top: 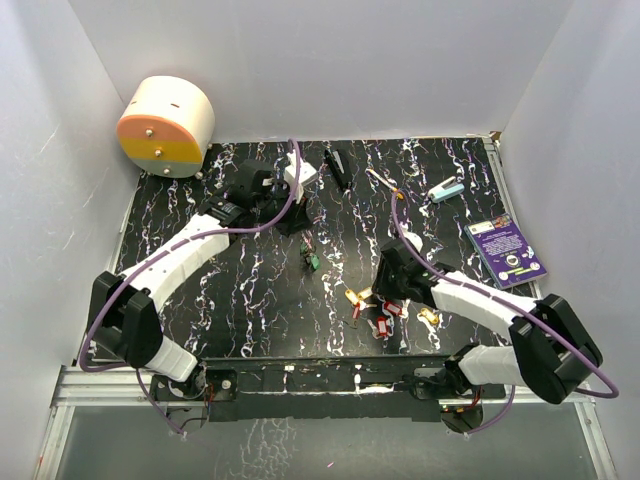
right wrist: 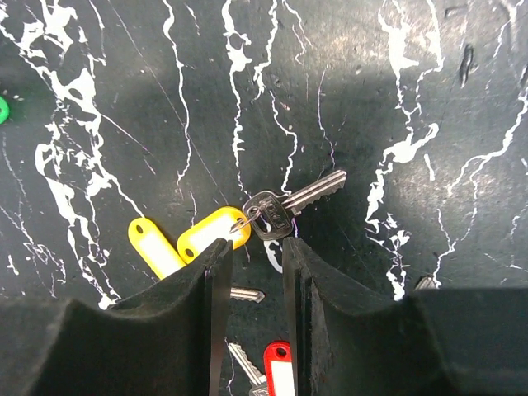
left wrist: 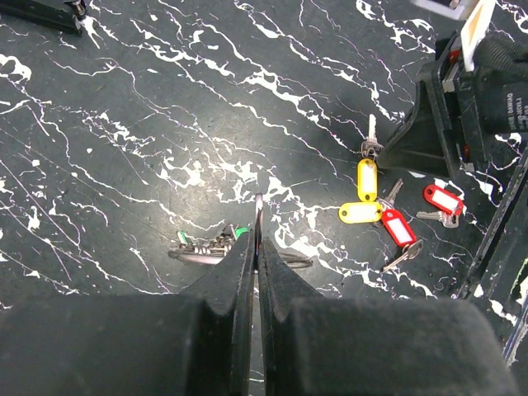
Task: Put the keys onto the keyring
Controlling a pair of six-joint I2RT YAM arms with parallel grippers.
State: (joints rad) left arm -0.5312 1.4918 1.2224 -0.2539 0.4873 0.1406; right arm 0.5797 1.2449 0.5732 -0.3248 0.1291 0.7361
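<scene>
**Right fingers parted at a silver key, left fingers shut on the ring**

The right gripper (right wrist: 254,243) had its fingers slightly apart with nothing between them. Its tips sat just short of a silver key (right wrist: 289,206), which a small link joined to a yellow tag (right wrist: 210,235). The other keys (top: 380,310), with red and yellow tags, lay close around it, some of them under the fingers.

The left gripper (left wrist: 258,202) had its fingers pressed together on the keyring (left wrist: 202,246). The ring hung in the air with its green-headed keys, well apart from the loose ones. The fingers pinched its wire.

In my judgement, a good pickup called for the right fingers to straddle the silver key's head rather than its blade, then lift without dragging the neighbouring tags.

No tray or box held any keys. A cream-and-orange drum (top: 165,125) stood at the back left corner, its inside hidden.
</scene>
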